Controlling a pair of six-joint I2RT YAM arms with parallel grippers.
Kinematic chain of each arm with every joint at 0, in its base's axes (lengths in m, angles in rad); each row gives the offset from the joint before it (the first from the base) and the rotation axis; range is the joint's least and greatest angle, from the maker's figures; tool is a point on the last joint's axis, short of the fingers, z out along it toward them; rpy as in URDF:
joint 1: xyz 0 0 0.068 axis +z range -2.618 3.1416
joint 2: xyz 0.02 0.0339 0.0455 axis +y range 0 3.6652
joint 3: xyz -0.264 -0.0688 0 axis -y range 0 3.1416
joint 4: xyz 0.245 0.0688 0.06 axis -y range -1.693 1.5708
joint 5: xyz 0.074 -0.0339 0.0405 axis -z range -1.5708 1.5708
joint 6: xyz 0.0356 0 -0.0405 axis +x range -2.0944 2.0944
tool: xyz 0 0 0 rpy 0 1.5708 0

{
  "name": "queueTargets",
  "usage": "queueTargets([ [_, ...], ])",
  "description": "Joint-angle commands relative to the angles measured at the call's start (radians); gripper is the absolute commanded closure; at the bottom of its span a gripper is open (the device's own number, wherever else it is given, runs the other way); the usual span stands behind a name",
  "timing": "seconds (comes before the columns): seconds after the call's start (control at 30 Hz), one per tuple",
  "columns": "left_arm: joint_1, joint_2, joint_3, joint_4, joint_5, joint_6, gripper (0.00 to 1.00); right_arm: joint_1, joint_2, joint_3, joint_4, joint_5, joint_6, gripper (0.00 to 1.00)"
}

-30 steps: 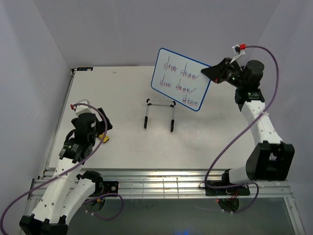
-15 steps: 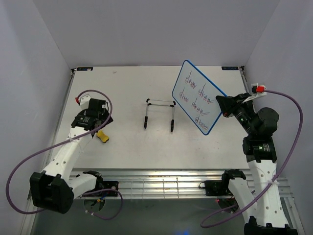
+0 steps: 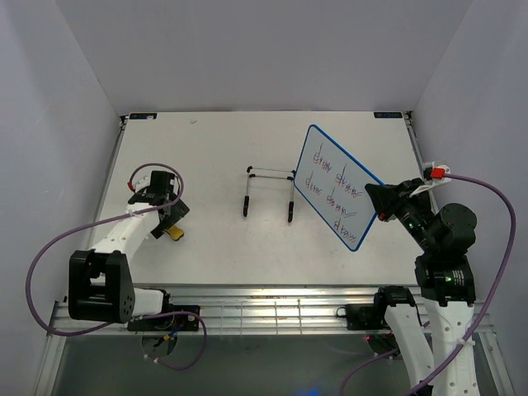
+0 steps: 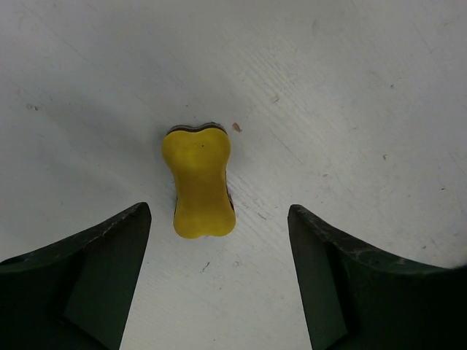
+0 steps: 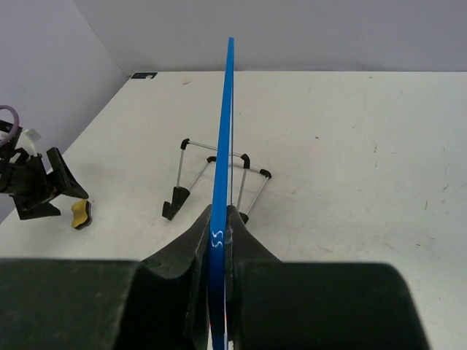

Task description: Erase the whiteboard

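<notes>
Whiteboard [image 3: 336, 186] hung tilted in the air, right of centre in the top view, its right edge pinched by your right gripper [image 3: 375, 198]. It looked light, stiff and slick, so you would do best gripping the frame. Your left gripper [image 4: 217, 213] stood spread, either side of the eraser [image 4: 198, 180] at left.

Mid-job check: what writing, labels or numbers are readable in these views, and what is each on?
"draw draw", twice, then "draw": purple cursive on the whiteboard; my best reading, not certain.
"55" or "SS": small white marks on the whiteboard's frame, seen edge-on in the right wrist view.
Dark labels at the far corners of the table: too small to read.
</notes>
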Motion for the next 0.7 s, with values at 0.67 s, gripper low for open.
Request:
queueTargets([
  [0.67,0.001,0.091,-0.079,0.106,-0.046,-0.143,0.33,0.041,-0.044,0.061,0.075,-0.040,-0.050,0.92],
])
